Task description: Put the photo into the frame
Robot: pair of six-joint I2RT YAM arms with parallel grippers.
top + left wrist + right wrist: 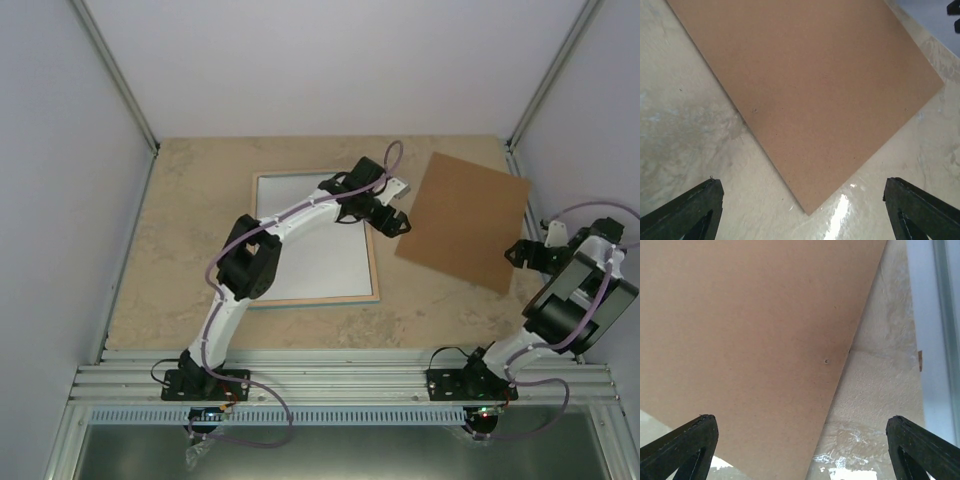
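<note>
Over on the bench (190, 250): frame lying flat, both end effectors open with nothing in them.
Overhead cam: the frame (374, 270) lies left of centre under the left arm. The left end effector (395, 219) is just past the frame's right edge, beside the brown backing board (465, 220). The right end effector (516, 252) is at the board's right corner, well apart from the frame. Left wrist cam: fingers (687, 210) spread wide, board corner below. Right wrist cam: fingers (685, 442) wide too, over the board.
</note>
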